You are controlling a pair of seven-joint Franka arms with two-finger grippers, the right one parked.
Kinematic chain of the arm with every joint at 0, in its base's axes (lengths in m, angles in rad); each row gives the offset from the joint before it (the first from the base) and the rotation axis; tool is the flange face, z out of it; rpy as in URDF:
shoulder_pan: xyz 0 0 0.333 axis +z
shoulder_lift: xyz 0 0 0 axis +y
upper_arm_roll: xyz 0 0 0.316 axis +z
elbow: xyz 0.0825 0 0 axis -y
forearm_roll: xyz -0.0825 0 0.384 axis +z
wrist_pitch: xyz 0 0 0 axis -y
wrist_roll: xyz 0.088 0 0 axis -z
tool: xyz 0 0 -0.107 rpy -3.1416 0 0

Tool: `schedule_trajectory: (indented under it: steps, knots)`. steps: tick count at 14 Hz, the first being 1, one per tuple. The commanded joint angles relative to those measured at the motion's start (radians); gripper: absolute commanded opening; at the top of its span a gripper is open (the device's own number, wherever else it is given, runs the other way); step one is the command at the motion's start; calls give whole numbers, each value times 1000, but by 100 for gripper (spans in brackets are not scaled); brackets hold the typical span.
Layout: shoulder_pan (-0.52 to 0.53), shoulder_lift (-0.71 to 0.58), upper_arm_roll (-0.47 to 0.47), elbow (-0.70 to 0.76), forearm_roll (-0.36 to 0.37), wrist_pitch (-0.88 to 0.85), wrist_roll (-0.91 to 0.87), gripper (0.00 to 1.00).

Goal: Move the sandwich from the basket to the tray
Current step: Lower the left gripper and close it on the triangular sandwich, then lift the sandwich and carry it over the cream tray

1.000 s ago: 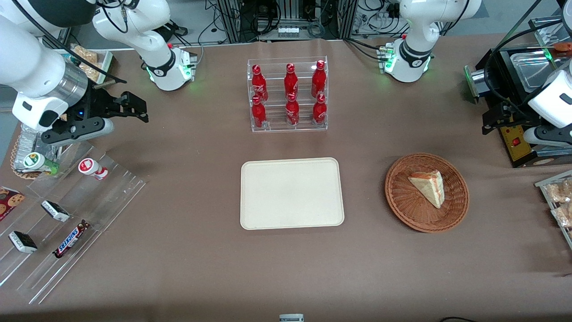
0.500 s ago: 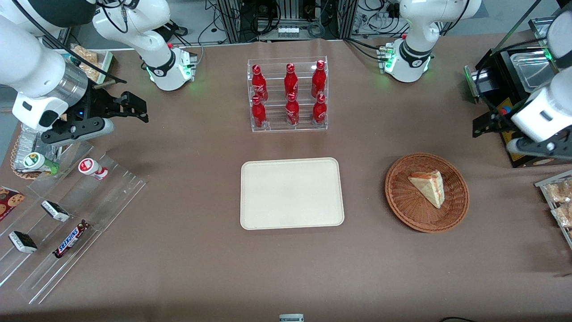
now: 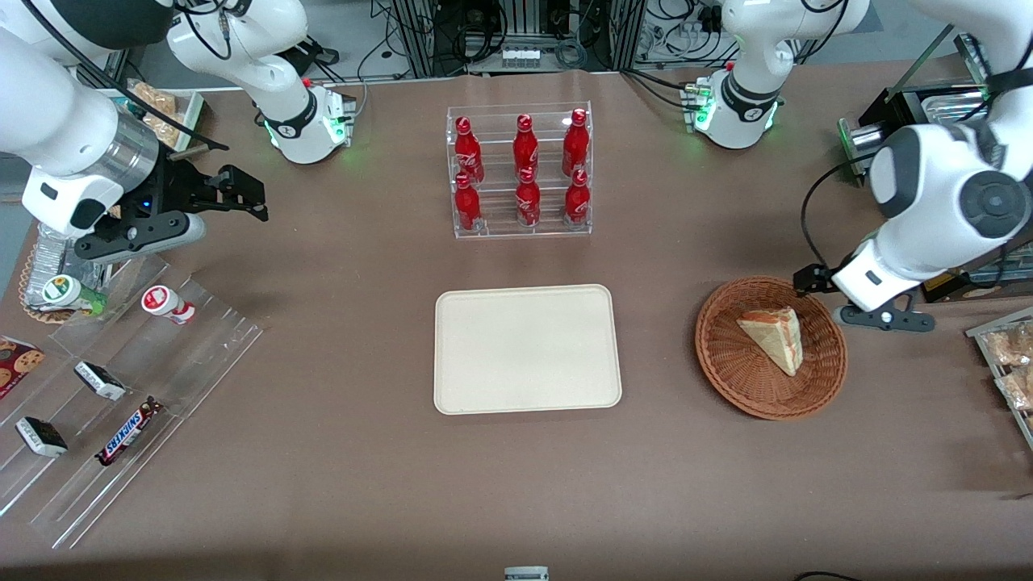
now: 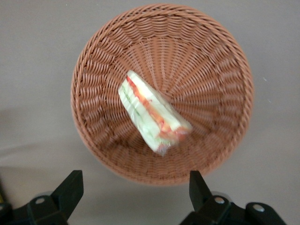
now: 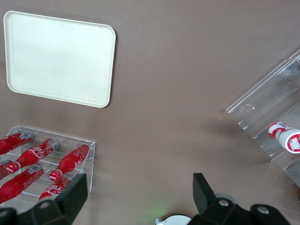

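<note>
The sandwich (image 3: pixel 773 339), a pale wedge with red, orange and green layers on its cut edge, lies in the round wicker basket (image 3: pixel 730 363). My left gripper (image 4: pixel 136 190) is open, its two black fingers spread wide above the table just outside the basket's (image 4: pixel 211 70) rim, with nothing between them. It is apart from the sandwich (image 4: pixel 152 115). In the front view the arm's wrist (image 3: pixel 867 278) hangs over the basket's edge on the working arm's side. The cream tray (image 3: pixel 529 349) lies bare at the table's middle, beside the basket.
A clear rack of red bottles (image 3: pixel 520 169) stands farther from the front camera than the tray. A black machine (image 3: pixel 928 137) and packaged baked goods (image 3: pixel 1009 355) sit at the working arm's end. Acrylic racks with snacks (image 3: pixel 121 379) lie toward the parked arm's end.
The left arm has swung in from the working arm's end of the table to the basket's edge. Sandwich, basket and tray have not moved.
</note>
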Motion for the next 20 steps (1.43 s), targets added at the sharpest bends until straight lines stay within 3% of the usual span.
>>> schedule_trajectory:
  steps: [1,5,8,9,10,11,12,13,16,20]
  knots:
    - [7,-32,-8,-107,18,131,-279,100]
    - [-26,58,-18,-104,1,255,-914,100]
    - [-29,115,-17,-107,1,323,-1000,99]
    - [-29,129,-17,-105,-2,335,-1004,83]
    - [-29,138,-17,-105,-2,350,-1030,43]
    - [-29,151,-17,-102,-2,356,-1068,16]
    - [-31,158,-17,-98,-2,357,-1107,5]
    - [-32,158,-17,-92,0,354,-1121,0]
    - [-51,148,-20,-14,14,270,-1038,0]
    - [-211,229,-20,284,14,-8,-923,0]
